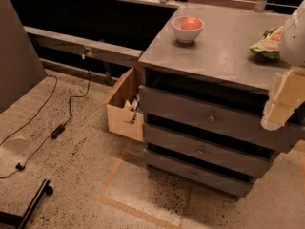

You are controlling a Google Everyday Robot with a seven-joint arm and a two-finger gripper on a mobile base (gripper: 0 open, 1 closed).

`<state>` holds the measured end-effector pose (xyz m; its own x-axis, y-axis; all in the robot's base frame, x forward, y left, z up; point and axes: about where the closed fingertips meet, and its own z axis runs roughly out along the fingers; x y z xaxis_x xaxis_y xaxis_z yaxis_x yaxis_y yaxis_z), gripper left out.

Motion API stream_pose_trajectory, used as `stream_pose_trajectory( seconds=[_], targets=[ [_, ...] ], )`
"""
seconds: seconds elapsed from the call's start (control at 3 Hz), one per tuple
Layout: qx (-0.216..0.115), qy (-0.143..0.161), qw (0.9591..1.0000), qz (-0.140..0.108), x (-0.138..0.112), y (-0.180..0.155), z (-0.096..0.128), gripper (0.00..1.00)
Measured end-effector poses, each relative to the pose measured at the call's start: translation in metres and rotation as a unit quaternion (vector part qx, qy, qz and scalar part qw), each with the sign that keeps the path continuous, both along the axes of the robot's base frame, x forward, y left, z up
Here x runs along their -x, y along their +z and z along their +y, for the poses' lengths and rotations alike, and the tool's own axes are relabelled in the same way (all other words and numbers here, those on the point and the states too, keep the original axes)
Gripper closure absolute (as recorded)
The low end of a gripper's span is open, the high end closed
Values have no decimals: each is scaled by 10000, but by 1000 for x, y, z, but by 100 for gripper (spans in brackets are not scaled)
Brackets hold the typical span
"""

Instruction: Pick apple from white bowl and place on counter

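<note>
— Room?
— Speckled floor (71,147). One black cable (58,129) trails across it at left. One open tan box (123,109) stands on the floor, against the counter's left side.

— Surface?
— Counter (219,56): grey matte top over three drawers (209,119), each with a small round knob.

— Items on it?
— One white bowl (187,31), upright, towards the far left part of the top. One apple (191,23), pinkish-red, sits inside the bowl and shows above its rim. One green bag (264,46) lies crumpled near the right edge, well apart from the bowl.

— Robot?
— One gripper (282,101), cream-coloured, at the frame's right edge, in front of the counter's near edge and higher than the counter's top. It is well apart from the bowl and apple. A white arm (295,32) sits above it.

— Its grasp?
— Nothing is seen in it. Whether it is spread or closed cannot be told.
</note>
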<state>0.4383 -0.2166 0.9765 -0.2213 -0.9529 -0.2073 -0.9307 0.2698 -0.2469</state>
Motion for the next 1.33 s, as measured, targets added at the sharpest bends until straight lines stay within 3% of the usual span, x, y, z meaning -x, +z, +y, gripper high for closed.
stream_pose_trajectory(
  seconds=[0.33,0.67,1.0,1.33],
  targets=[
    [-5,-2,10000,-22,-1,1,0,0],
    [-393,-168,9984,-362,-29,10,-2,0],
    [-987,-396,9912,-790,-79,21,-6,0],
    [-1474,-731,9768,-1371,-187,24,16,0]
  ],
)
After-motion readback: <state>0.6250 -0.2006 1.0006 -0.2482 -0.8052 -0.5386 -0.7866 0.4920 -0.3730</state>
